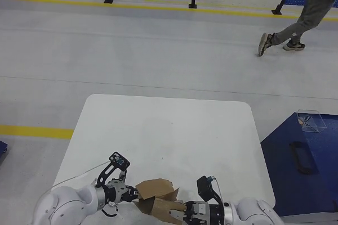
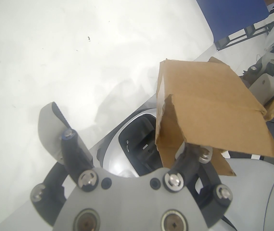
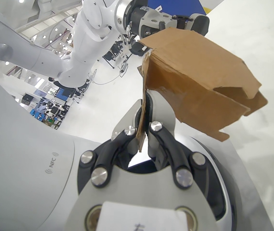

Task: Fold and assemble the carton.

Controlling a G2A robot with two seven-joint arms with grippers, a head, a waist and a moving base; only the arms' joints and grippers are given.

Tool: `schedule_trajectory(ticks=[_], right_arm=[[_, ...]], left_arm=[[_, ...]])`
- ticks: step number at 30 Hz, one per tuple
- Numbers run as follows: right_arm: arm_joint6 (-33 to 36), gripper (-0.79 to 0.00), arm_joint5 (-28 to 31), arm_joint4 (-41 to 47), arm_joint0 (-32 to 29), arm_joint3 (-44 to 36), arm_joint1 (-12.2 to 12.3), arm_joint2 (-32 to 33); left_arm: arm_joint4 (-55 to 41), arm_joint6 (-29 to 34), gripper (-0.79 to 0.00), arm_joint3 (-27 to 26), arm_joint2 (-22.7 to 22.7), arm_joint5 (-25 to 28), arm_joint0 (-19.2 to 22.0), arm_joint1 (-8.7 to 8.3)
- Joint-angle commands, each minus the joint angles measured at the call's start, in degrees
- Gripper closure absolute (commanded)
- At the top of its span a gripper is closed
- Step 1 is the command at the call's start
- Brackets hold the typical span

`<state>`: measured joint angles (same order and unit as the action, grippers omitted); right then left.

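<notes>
One carton (image 1: 158, 195) at the table (image 1: 158, 129) edge, right pincer (image 3: 144, 111) clamped on its flap, left pincer (image 1: 128, 194) splayed wide alongside.

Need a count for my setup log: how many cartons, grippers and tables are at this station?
carton: 1
grippers: 2, the left gripper and the right gripper
table: 1
Total: 4

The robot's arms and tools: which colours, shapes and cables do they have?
The left arm and right arm have rounded, glossy white shells. The left tool and right tool each have a grey plate, black link bars with silver screws, and pale grey curved fingers. A thin cable runs off the left arm.
</notes>
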<state>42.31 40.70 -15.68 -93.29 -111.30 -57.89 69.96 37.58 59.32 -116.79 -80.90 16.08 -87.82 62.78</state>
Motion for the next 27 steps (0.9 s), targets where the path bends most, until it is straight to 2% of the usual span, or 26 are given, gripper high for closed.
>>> schedule_trajectory(ticks=[1, 6, 8, 10, 11, 12, 13, 23, 24, 25, 26, 27], right_arm=[[-0.29, 0.0, 0.04, -0.17, 0.16, 0.13, 0.03, -0.32], [-1.61, 0.0, 1.2, 1.0, 0.49, 0.45, 0.18, -0.38], [-2.24, 0.0, 1.77, 1.42, 0.55, 0.5, 0.25, -0.25], [-2.33, 0.0, 2.22, 1.6, 0.54, 0.47, 0.34, -0.23], [-2.34, 0.0, 2.37, 1.53, 0.54, 0.46, 0.4, -0.19], [-2.39, 0.0, 2.43, 1.53, 0.51, 0.46, 0.45, -0.18], [-2.56, 0.0, 2.42, 1.55, 0.48, 0.48, 0.49, -0.14], [-3.31, 0.0, 1.66, 1.61, 0.24, 0.48, 0.87, -0.26], [-3.55, -0.065, 1.35, 1.56, 0.22, 0.44, 0.9, -0.14], [-3.55, -0.348, 1.35, 1.56, 0.22, 0.44, 0.9, -0.14], [-3.55, -0.785, 1.35, 1.56, 0.22, 0.44, 0.9, -0.14], [-3.55, -0.785, 1.35, 1.56, 0.22, 0.44, 0.9, -0.14]], left_arm=[[-0.03, 0.73, -0.785, -0.19, 0.24, -0.19, 0.07, -0.12], [0.05, 0.72, -0.785, 1.21, 2.29, -0.54, 0.95, -0.19], [-0.75, 0.64, -0.76, 2.35, 3.23, -0.51, 1.72, -0.17], [-1.77, 0.61, -0.591, 3.51, 4.17, -0.23, 2.49, -0.14], [-2.1, 0.59, -0.342, 4.01, 4.51, -0.14, 2.92, -0.14], [-2.43, 0.67, -0.037, 4.46, 4.86, -0.11, 3.27, -0.14], [-2.89, 0.84, 0.0, 4.83, 5.16, -0.01, 3.64, -0.15], [-7.72, 2.96, 0.0, 6.47, 6.61, 0.97, 6.05, -0.48], [-8.84, 2.7, 0.0, 6.55, 6.42, 0.77, 5.97, -0.51], [-9.72, 2.62, 0.0, 6.51, 6.15, 0.55, 5.98, -0.57], [-10.28, 2.45, 0.0, 6.45, 5.9, 0.32, 5.92, -0.63], [-10.5, 1.9, 0.0, 6.43, 5.5, -0.42, 5.8, -0.68]])
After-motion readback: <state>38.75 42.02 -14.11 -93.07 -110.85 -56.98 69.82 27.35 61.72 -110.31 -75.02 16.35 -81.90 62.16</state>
